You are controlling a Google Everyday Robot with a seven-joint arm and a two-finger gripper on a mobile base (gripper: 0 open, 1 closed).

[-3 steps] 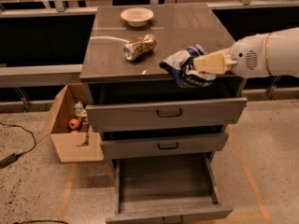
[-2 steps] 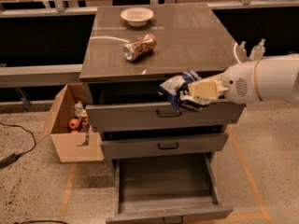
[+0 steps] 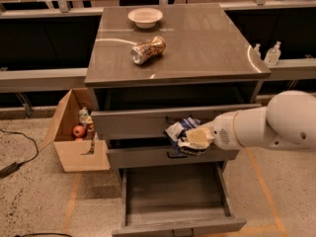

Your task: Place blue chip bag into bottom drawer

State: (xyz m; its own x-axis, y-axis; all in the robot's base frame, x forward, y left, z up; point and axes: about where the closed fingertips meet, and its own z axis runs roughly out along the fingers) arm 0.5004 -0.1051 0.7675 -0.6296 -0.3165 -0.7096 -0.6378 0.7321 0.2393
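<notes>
My gripper (image 3: 193, 138) comes in from the right on a white arm and is shut on the blue chip bag (image 3: 179, 133), a crumpled dark blue and white foil bag. It holds the bag in the air in front of the two upper drawers, above the bottom drawer (image 3: 173, 194). The bottom drawer is pulled open, a wide grey tray with nothing in it.
A gold-brown can (image 3: 147, 50) lies on its side on the cabinet top (image 3: 207, 43), with a white bowl (image 3: 145, 17) behind it. An open cardboard box (image 3: 74, 132) with small items stands on the floor at the left. Two bottles (image 3: 271, 53) stand at the right.
My gripper has carried the blue chip bag down from cabinet-top height to in front of the upper drawer fronts. The arm has dropped lower with it.
</notes>
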